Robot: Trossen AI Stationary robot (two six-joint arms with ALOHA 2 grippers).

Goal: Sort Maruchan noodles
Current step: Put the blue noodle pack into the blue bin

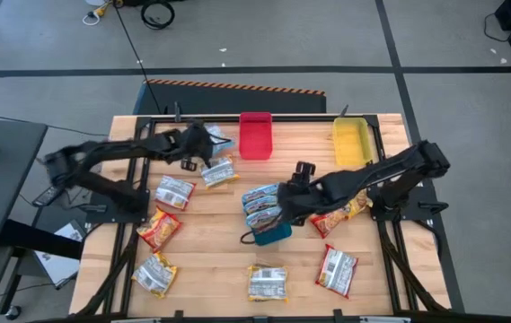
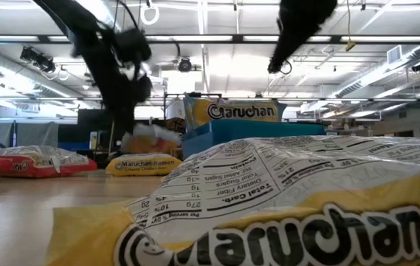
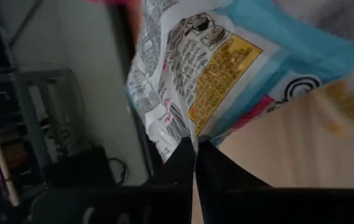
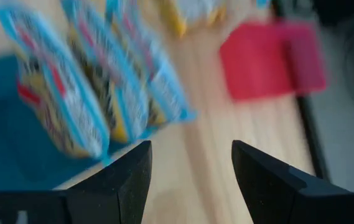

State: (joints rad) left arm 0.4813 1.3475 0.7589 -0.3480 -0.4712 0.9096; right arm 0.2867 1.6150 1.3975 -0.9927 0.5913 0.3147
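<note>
Left end effector (image 3: pixel 195 152), beside the red tray (image 1: pixel 256 135), pinches a blue noodle packet (image 3: pixel 226 68) by one edge, so it may slip; right end effector (image 4: pixel 189 168) hangs apart.

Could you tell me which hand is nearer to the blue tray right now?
The right hand: it hangs open just above the blue tray and its blue packets. The left hand is far off near the table's back edge, shut on a blue-silver packet.

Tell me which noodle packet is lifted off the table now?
The blue-edged packet pinched in the left gripper, near the table's far left corner. Other packets lie on the wood or stand in the blue tray.
</note>
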